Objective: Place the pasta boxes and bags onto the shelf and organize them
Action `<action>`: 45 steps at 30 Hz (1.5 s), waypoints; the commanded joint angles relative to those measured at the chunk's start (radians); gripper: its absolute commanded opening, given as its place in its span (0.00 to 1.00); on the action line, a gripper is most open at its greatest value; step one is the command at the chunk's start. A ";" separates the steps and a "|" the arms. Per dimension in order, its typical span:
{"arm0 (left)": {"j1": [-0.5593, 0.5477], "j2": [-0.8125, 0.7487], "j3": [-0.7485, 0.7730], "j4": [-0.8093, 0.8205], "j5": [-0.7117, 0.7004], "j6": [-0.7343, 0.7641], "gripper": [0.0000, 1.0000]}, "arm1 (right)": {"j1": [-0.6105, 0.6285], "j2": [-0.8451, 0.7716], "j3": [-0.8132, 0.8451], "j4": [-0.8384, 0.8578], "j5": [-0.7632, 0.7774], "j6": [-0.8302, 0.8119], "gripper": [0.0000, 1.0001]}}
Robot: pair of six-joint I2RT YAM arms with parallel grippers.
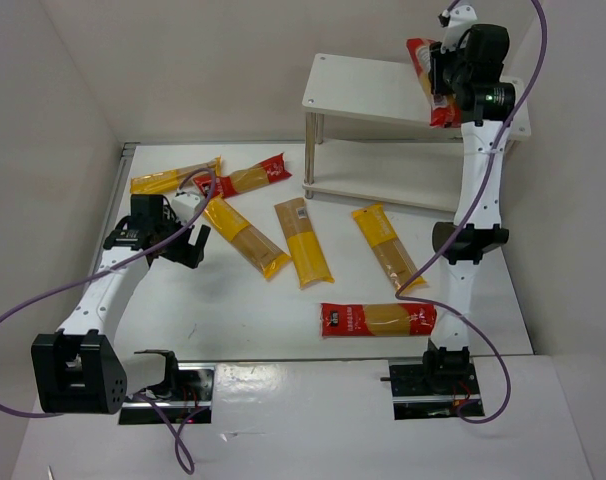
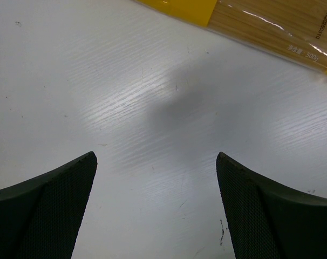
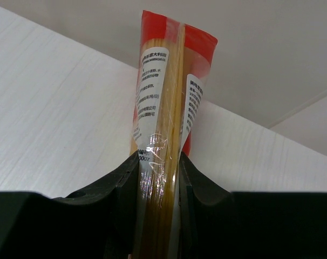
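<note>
My right gripper (image 1: 441, 85) is shut on a red spaghetti packet (image 1: 430, 82) and holds it over the top board of the shelf (image 1: 373, 90), near its right end. In the right wrist view the packet (image 3: 166, 102) stands on its edge between my fingers (image 3: 117, 186). My left gripper (image 1: 188, 245) is open and empty, low over the table beside a yellow packet (image 1: 245, 236); that packet shows at the top of the left wrist view (image 2: 260, 27). Several more packets lie on the table: yellow ones (image 1: 303, 243) (image 1: 384, 241) (image 1: 173, 178) and red ones (image 1: 378, 319) (image 1: 248, 178).
The shelf's lower board (image 1: 383, 185) sits on silver legs (image 1: 310, 150). White walls close in the table on the left, back and right. Purple cables (image 1: 43, 300) loop from both arms.
</note>
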 commanded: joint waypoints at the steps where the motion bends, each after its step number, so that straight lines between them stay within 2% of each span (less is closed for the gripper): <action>1: 0.005 0.005 0.007 0.002 0.023 0.010 0.97 | -0.048 -0.004 0.060 0.083 0.042 -0.026 0.00; 5: 0.005 0.014 0.007 0.002 0.023 0.010 0.97 | -0.103 -0.013 0.060 0.040 -0.022 -0.044 0.00; 24: 0.005 0.033 0.016 -0.008 0.023 0.010 0.97 | -0.259 -0.060 0.060 -0.090 -0.101 -0.073 0.00; 35: 0.005 0.042 0.016 -0.008 0.023 0.010 0.97 | -0.269 -0.079 0.060 -0.112 -0.092 -0.064 0.01; 38: 0.005 0.042 0.016 -0.008 0.032 0.010 0.97 | -0.260 -0.088 0.060 -0.112 -0.083 -0.055 0.08; 41: 0.005 0.042 0.016 -0.008 0.032 0.010 0.97 | -0.260 -0.088 0.060 -0.112 -0.082 -0.055 0.23; 42: 0.005 0.042 0.016 -0.008 0.032 0.010 0.97 | -0.260 -0.097 0.060 -0.112 -0.082 -0.055 0.33; 44: 0.005 0.042 0.016 -0.008 0.032 0.010 0.97 | -0.260 -0.097 0.060 -0.112 -0.082 -0.055 0.41; 45: 0.005 0.042 0.016 -0.008 0.032 0.010 0.97 | -0.260 -0.106 0.060 -0.112 -0.082 -0.055 0.50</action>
